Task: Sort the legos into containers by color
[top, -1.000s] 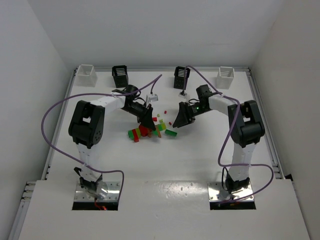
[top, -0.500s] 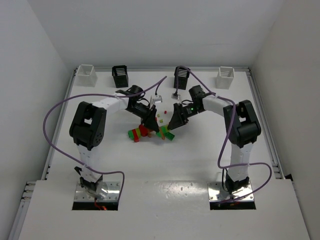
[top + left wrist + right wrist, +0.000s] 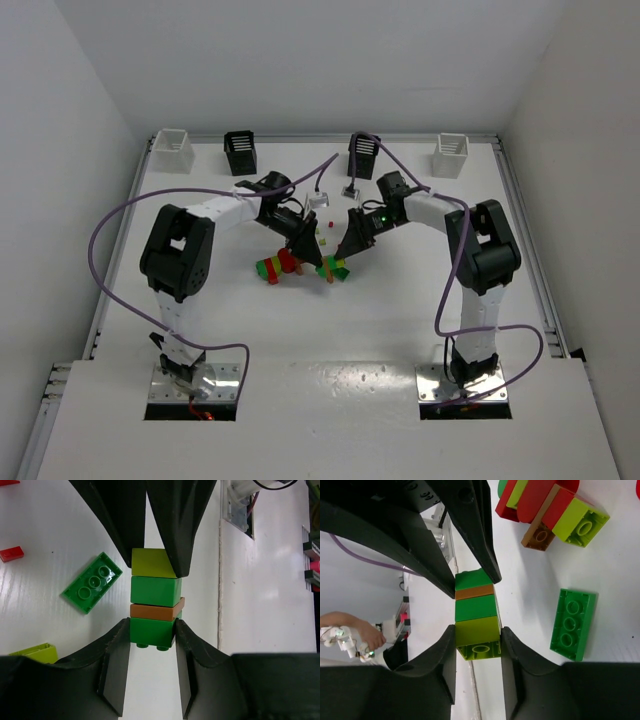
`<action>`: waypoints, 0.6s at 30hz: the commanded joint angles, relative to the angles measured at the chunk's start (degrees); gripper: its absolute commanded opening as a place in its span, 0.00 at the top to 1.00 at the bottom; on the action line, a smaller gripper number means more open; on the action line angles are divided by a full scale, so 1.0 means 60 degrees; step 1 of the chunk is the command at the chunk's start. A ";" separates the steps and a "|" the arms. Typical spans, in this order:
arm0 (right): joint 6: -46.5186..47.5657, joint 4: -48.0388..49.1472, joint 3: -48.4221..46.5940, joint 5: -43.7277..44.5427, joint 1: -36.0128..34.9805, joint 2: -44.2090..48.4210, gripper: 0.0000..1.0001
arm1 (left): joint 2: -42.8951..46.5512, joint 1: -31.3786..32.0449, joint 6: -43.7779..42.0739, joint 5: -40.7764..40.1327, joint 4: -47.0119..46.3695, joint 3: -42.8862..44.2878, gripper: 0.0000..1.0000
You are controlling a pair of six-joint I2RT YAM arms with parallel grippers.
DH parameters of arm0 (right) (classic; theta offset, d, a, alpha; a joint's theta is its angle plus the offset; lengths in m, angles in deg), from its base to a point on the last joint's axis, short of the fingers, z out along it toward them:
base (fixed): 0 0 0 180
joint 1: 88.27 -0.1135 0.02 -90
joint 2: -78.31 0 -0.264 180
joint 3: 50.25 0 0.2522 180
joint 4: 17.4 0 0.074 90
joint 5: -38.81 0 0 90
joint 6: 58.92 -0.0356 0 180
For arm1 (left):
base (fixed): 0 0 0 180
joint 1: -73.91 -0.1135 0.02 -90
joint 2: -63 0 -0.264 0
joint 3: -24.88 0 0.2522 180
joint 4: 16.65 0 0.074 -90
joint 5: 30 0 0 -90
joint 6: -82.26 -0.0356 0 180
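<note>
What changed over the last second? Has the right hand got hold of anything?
The right hand moved in toward the left hand and closed on the yellow-green end of the brick stack. The left hand kept its grip on the stack's green end, drifting slightly toward the right arm. The loose legos and the bins stayed put.
</note>
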 commanded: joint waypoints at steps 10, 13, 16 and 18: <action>-0.0110 0.0715 0.0437 0.0392 0.0341 0.0537 1.00 | 0.0599 -0.0772 -0.1138 -0.0388 0.0250 0.0052 0.89; -0.0507 0.0835 0.0277 0.0392 0.0341 0.0436 1.00 | 0.0599 -0.0772 -0.1226 -0.0389 0.0250 0.0052 0.89; -0.0199 0.0423 0.0026 0.0392 0.0341 0.0303 1.00 | 0.0483 -0.0772 -0.1226 -0.0476 0.0250 0.0052 0.77; -0.0315 0.0642 0.0026 0.0115 0.0253 0.0303 1.00 | 0.0395 -0.0772 -0.1226 -0.0477 0.0250 0.0052 0.70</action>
